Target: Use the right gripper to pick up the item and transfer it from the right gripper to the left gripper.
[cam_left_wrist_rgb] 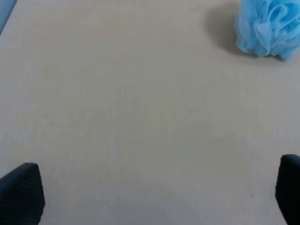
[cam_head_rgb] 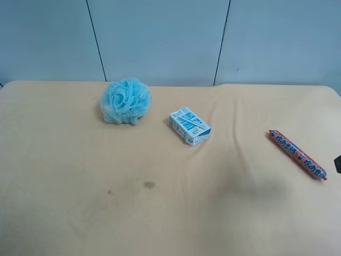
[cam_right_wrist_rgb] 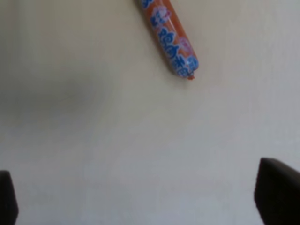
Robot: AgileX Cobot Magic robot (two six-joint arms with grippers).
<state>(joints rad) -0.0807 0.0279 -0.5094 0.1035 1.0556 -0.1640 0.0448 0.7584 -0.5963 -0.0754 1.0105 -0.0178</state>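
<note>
Looking down over the worktop [cam_head_rgb: 64, 213], I see a broad flat surface under a beige cloth, lightly creased, with a small dark stain [cam_head_rgb: 149, 184] on its nearer half. Behind its far edge stands a wall of pale blue-grey panels [cam_head_rgb: 160, 37] split by thin dark seams. The far corners of the worktop are rounded.

A fluffy light-blue mesh pouf [cam_head_rgb: 125, 101] sits close to the far edge. A small blue-and-white box [cam_head_rgb: 189, 126] lies beside it toward the middle, apart from it. All the things lie well apart, with wide cloth between them and a wider stretch on the near side.

The slim orange-red sausage stick in a shiny wrapper with blue-and-white lettering [cam_head_rgb: 297, 154] lies flat on the cloth near the exterior high view's right side. Its long axis runs on a diagonal: one crimped end points back toward the middle of the worktop, the other toward the near right.

In the right wrist view the right gripper [cam_right_wrist_rgb: 143, 197] stands wide open with only cloth between its black fingers. The sausage stick lies ahead of it, untouched, one end cut off by the frame. The left gripper [cam_left_wrist_rgb: 154, 190] is likewise spread wide over bare cloth, with the pouf well ahead of it and off to one side.
</note>
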